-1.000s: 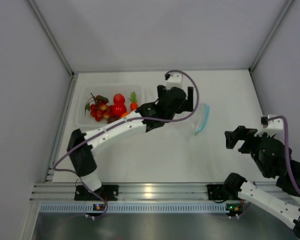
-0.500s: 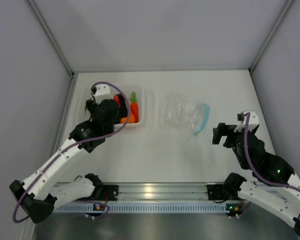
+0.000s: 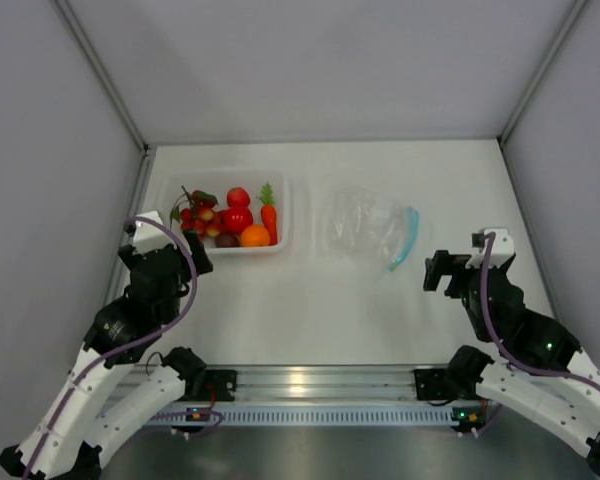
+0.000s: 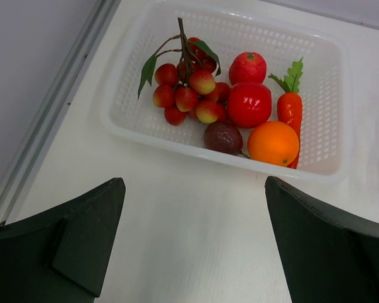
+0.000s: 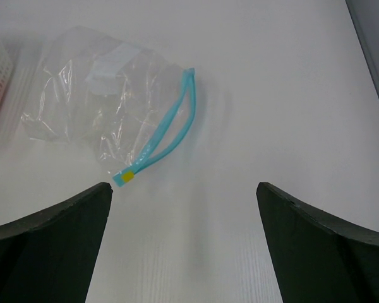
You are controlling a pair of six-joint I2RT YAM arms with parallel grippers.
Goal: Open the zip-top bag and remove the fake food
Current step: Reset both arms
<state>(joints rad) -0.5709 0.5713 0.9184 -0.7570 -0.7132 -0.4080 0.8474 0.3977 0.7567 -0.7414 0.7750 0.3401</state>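
Observation:
The clear zip-top bag (image 3: pixel 365 230) lies flat and empty on the table, its teal zip strip (image 5: pixel 167 129) parted. The fake food sits in a white basket (image 3: pixel 170 200): a red berry cluster (image 4: pixel 186 91), two red fruits (image 4: pixel 247 101), an orange (image 4: pixel 273 142), a carrot (image 4: pixel 290 107) and a dark purple piece (image 4: pixel 223 137). My left gripper (image 4: pixel 192 246) is open and empty, just in front of the basket. My right gripper (image 5: pixel 183 246) is open and empty, to the right of the bag.
Grey walls close in the table on the left, back and right. An aluminium rail (image 3: pixel 300 380) runs along the near edge between the arm bases.
My left arm has drawn back from the bag, passed over the basket and now sits near its base at the left. The right gripper has shifted slightly left towards the bag.

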